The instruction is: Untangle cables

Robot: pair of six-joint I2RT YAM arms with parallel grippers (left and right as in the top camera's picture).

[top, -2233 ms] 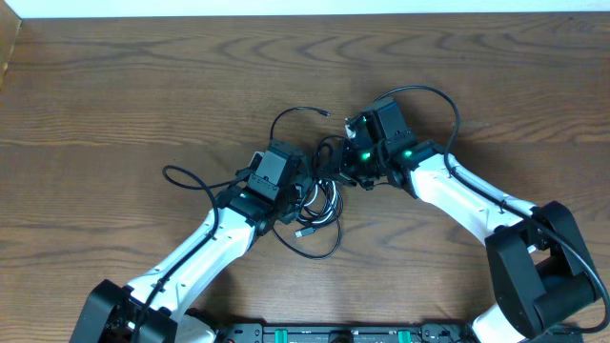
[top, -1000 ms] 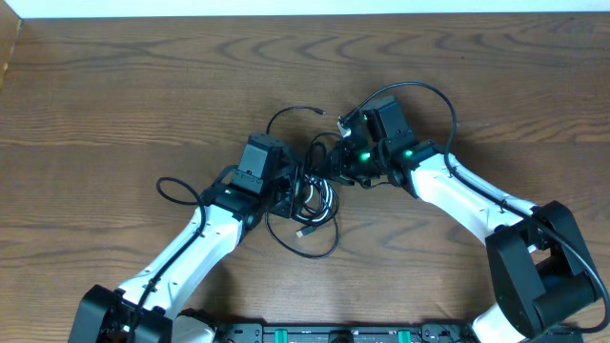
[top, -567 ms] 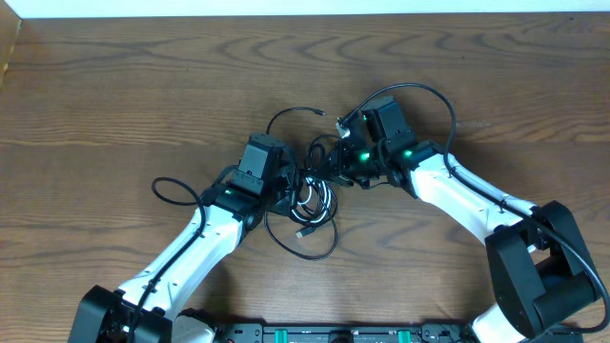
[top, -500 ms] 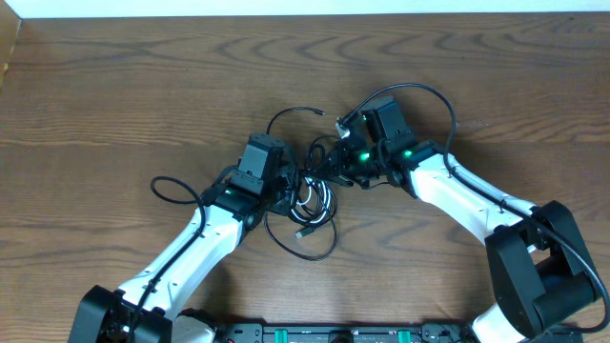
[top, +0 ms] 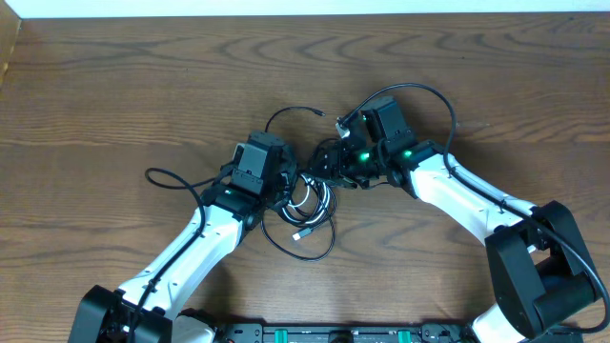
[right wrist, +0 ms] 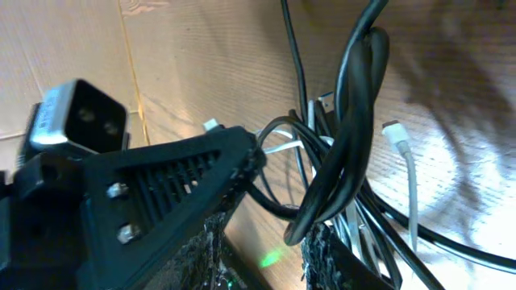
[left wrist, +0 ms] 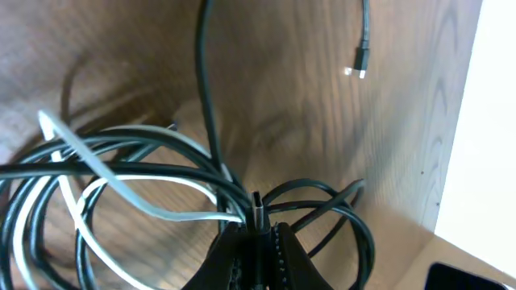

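Since a sec ago: left gripper (left wrist: 256,242) snapped shut and tugged left, dragging a slack loop outward; right gripper (right wrist: 286,193) eased apart. Left now pinching cables (top: 310,195) at fingertips: black cable (left wrist: 205,80) strands w/ white cable (left wrist: 189,216) running in, can't tell which is actually caught. Right fingers parted, twisted black loop loose between. Knot betw. both grippers, barely loosened. One black plug end (left wrist: 363,63) free, further out. Most of job left. Pinch point hidden from overhead; white ends hard to trace.
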